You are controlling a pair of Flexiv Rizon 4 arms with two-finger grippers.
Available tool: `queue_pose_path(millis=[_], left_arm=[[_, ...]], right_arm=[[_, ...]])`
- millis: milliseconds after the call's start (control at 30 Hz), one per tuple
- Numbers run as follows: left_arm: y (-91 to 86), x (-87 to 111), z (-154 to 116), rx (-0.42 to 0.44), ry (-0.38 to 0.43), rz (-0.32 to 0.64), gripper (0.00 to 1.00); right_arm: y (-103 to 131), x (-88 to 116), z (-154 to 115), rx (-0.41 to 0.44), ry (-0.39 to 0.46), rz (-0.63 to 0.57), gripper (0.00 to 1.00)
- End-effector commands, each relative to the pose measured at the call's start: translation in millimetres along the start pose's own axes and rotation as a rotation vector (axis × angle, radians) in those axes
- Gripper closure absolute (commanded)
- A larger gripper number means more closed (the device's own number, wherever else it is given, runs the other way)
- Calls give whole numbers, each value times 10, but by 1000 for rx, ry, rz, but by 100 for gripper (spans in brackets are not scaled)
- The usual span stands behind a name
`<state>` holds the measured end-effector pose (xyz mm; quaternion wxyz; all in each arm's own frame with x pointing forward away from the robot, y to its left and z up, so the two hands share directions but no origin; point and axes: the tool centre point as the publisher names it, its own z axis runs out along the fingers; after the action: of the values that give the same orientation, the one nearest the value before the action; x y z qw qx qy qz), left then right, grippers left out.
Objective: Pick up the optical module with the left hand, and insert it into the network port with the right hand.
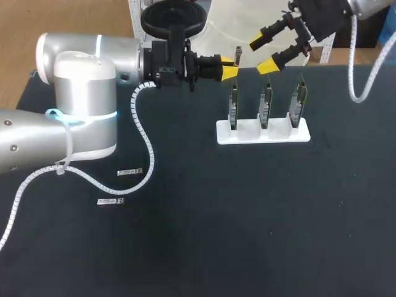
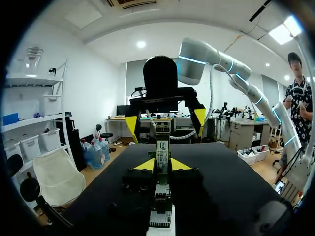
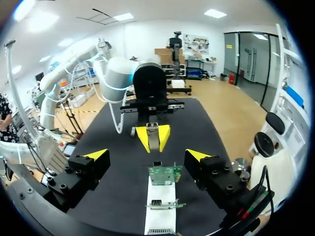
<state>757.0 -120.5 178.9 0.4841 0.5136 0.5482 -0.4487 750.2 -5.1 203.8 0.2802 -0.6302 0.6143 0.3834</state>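
My left gripper (image 1: pixel 231 67) is shut on a slim silver optical module (image 1: pixel 238 54), held in the air behind the white holder (image 1: pixel 263 133). In the left wrist view the module (image 2: pixel 162 153) stands between the yellow fingertips (image 2: pixel 146 164). The holder carries three upright circuit boards (image 1: pixel 265 104) with network ports. My right gripper (image 1: pixel 262 54) hangs open just right of the module, above the boards, facing the left gripper. In the right wrist view my right gripper (image 3: pixel 147 155) is spread wide, with the left gripper (image 3: pixel 153 137) and its module ahead and a green board (image 3: pixel 165 174) below.
Two spare silver modules lie on the black table at the left, one (image 1: pixel 130 171) beside the left arm's cable and another (image 1: pixel 110 201) nearer the front. The left arm's white cable (image 1: pixel 145 142) loops down over the table.
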Motion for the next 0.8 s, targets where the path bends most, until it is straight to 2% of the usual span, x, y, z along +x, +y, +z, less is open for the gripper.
queue_pose_path(millis=[33, 233, 433, 800], left_arm=[[-15, 4, 0, -6, -2, 1, 100], [-15, 4, 0, -6, -2, 1, 100], [-15, 4, 0, -6, -2, 1, 100], [-15, 4, 0, -6, -2, 1, 100]], right_arm=[[4, -18, 20, -44, -10, 0, 0], [48, -59, 61, 25, -16, -1, 0], [35, -128, 89, 60, -34, -3, 0], [29, -199, 173, 36, -63, -6, 0]])
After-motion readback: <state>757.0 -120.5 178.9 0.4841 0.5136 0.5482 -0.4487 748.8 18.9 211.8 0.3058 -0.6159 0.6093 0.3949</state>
